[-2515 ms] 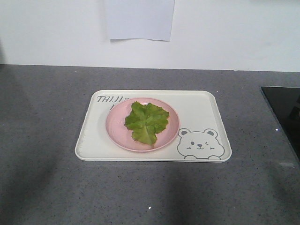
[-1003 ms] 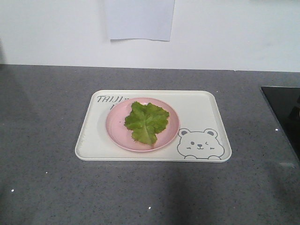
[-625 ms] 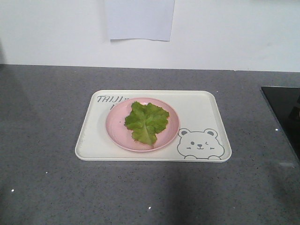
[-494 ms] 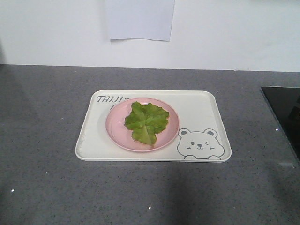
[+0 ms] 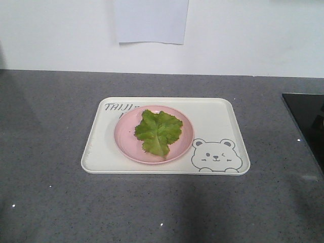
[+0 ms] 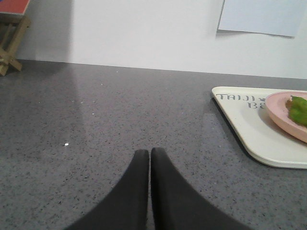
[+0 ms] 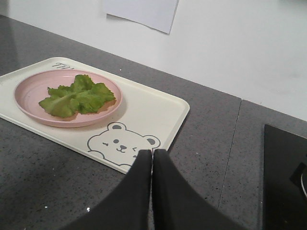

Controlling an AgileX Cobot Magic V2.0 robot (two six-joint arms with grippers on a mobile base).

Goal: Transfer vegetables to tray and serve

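Note:
The vegetables, one crinkly green lettuce leaf (image 5: 159, 131) (image 7: 76, 97), lie on a round pink plate (image 5: 125, 142) (image 7: 29, 86) that rests on the cream tray (image 5: 215, 119) (image 7: 153, 108) with the bear drawing. In the left wrist view my left gripper (image 6: 149, 152) is shut and empty, low over the grey counter, left of the tray (image 6: 249, 129); the leaf (image 6: 299, 109) shows at the right edge. My right gripper (image 7: 152, 152) is shut and empty too, well above the counter and short of the tray. Neither gripper appears in the front view.
A black cooktop (image 5: 306, 119) (image 7: 283, 177) lies to the right of the tray. A white sheet of paper (image 5: 151, 20) hangs on the wall behind. A wooden stand (image 6: 10, 33) sits at the far left of the counter.

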